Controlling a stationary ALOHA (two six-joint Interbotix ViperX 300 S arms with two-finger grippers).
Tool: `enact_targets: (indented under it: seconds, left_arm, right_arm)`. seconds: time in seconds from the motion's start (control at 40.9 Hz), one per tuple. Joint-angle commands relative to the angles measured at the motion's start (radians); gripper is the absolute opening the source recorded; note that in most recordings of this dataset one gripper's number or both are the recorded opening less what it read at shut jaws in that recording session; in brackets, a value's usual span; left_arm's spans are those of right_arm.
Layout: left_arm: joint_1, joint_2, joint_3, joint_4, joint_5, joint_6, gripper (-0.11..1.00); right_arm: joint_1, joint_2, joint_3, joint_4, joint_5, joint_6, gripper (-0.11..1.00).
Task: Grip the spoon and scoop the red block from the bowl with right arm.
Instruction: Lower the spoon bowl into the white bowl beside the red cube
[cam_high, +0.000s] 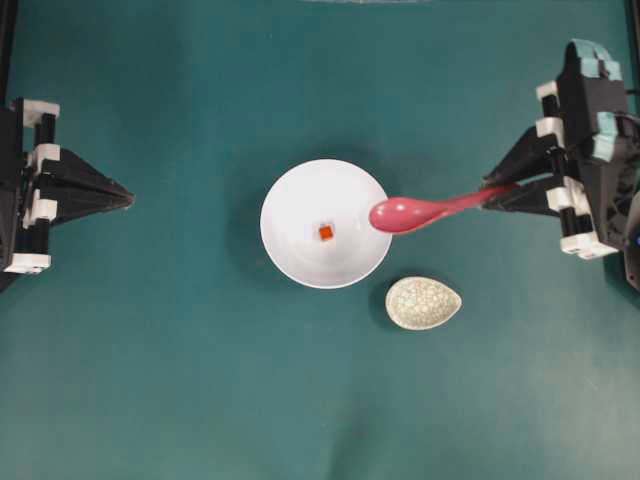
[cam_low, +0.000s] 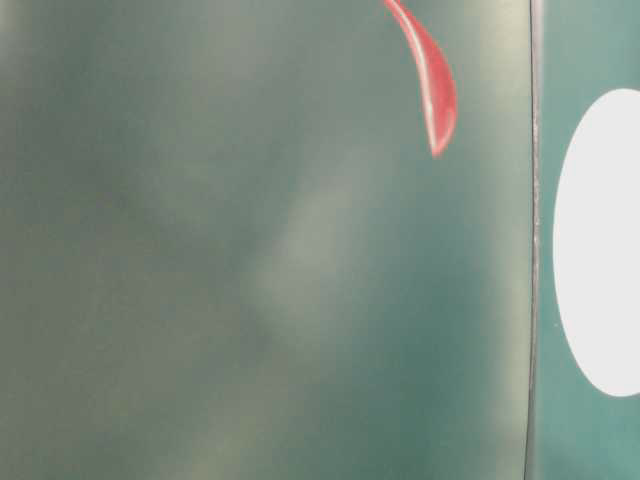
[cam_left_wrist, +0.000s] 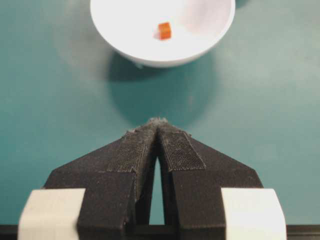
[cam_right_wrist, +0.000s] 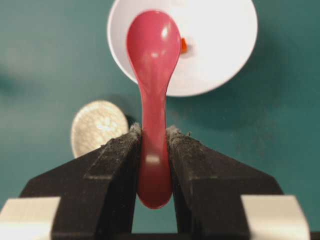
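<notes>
Covering the whole frame, the green table (cam_high: 150, 400) carries the white bowl (cam_high: 300, 190) at centre. Right arm (cam_high: 585, 150), right edge, has jaws clamped on the spoon (cam_high: 420, 211), scoop over the bowl's right rim. Left jaws are together. Red block (cam_high: 325, 233) sits inside the bowl.

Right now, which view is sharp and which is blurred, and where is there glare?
Overhead view: sharp; spoon, bowl and red block clear. Table-level view: heavily out of focus, bowl only a white blob. Right wrist view: sharp, with small highlights on the spoon, held by the right gripper.
</notes>
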Motion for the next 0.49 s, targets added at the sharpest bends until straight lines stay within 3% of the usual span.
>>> enact_targets:
  seconds: [0.0, 0.22, 0.465]
  left_arm:
    - [0.003, 0.005, -0.018, 0.003, -0.006, -0.002, -0.01]
    - [0.003, 0.005, -0.018, 0.003, -0.006, -0.002, -0.01]
    - [0.005, 0.005, -0.018, 0.003, -0.006, -0.002, -0.01]
  right_arm:
    - [-0.003, 0.031, -0.063, -0.023, 0.034, 0.008, 0.25]
    - [-0.003, 0.138, -0.147, -0.061, 0.127, 0.06, 0.25]
    - [-0.003, 0.23, -0.216, -0.087, 0.143, 0.117, 0.25]
